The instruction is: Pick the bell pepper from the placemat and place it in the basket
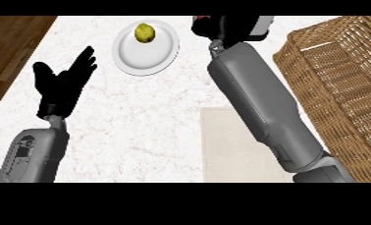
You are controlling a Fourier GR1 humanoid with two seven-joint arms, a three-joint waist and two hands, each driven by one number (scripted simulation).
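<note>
L hand (64, 84) fingers spread, idle | R hand (232, 25) fingers curled on bell pepper (205, 19), nr basket (330, 67)

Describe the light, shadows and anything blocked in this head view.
Head view: light is even, no glare on the counter; head view: a faint shadow rims the plate; head view: the right forearm covers part of the placemat, and the right hand hides all but a red sliver of the bell pepper.
</note>
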